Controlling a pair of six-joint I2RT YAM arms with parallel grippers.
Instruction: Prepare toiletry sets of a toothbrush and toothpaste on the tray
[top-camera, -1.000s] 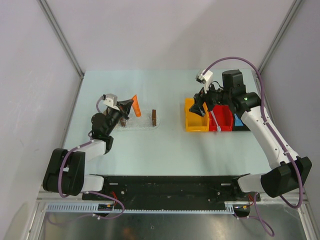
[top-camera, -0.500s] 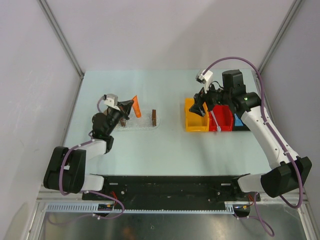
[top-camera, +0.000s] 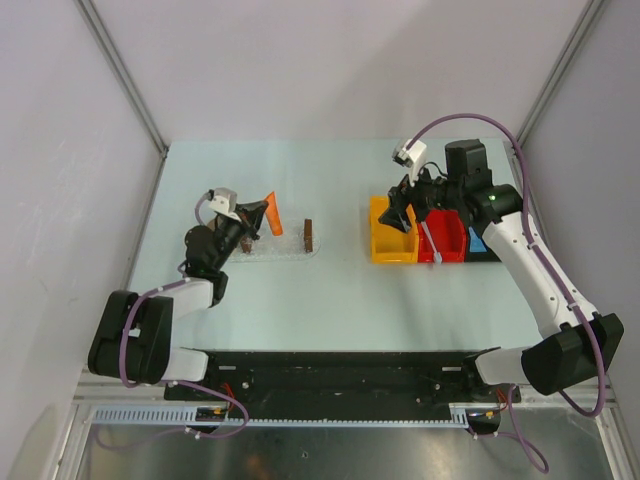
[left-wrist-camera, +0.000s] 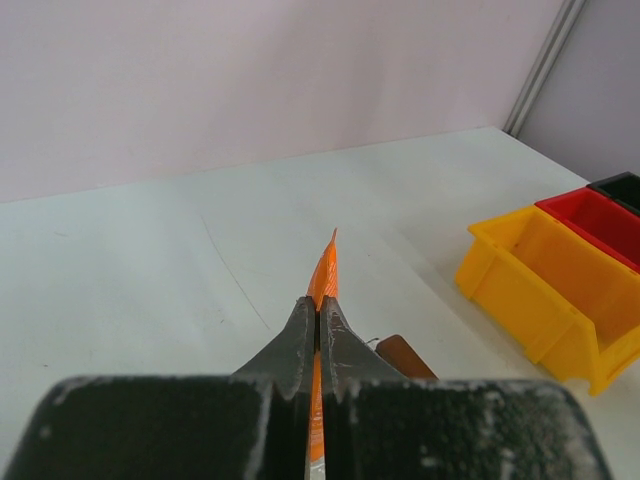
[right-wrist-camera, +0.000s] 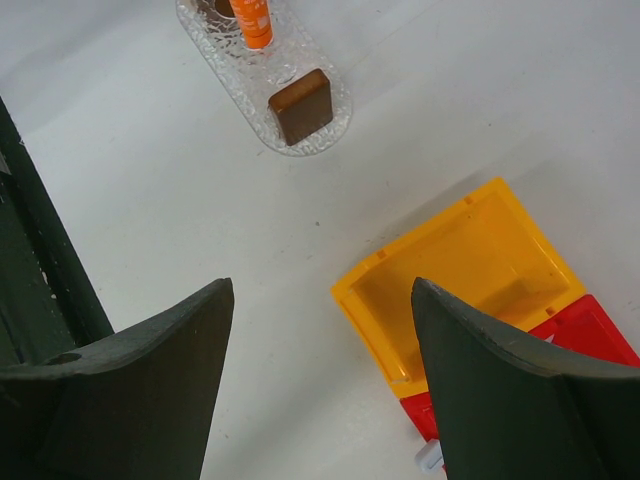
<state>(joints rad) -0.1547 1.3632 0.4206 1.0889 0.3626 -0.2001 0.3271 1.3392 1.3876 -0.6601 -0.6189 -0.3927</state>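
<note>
My left gripper is shut on the orange toothpaste tube and holds it upright over the middle of the clear tray. In the left wrist view the tube sticks out past the shut gripper. The tray's right brown block is bare. My right gripper is open and empty above the yellow bin. The whitish toothbrush lies in the red bin. In the right wrist view the open gripper looks down on the tray, the tube and the toothbrush's end.
The yellow bin looks empty, with the red bin against it. A blue shape and a black bin lie right of the red bin; I cannot tell whether the blue shape is a tube. Walls close in on three sides.
</note>
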